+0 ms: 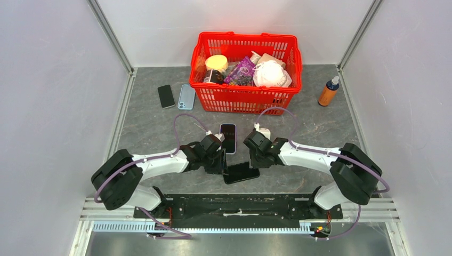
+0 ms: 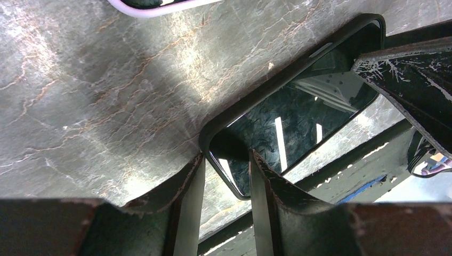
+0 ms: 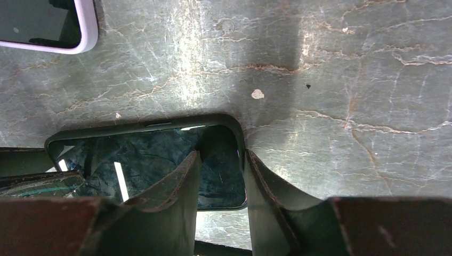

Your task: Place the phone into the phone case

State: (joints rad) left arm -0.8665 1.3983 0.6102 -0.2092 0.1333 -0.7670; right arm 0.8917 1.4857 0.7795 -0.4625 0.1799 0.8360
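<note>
A grey stone-patterned table holds a red basket at 12 o'clock. At 6 o'clock, the black phone lies in its dark phone case. The left gripper, jaws spread, straddles its 9 o'clock corner. The right gripper, likewise spread, straddles the 3 o'clock rim.

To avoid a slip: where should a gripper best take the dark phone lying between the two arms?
Take the dark phone across its two long edges, near the middle, coming straight down from above. It lies flat on the table, screen up, so the sides are likely the only faces that fingers can pinch.
</note>
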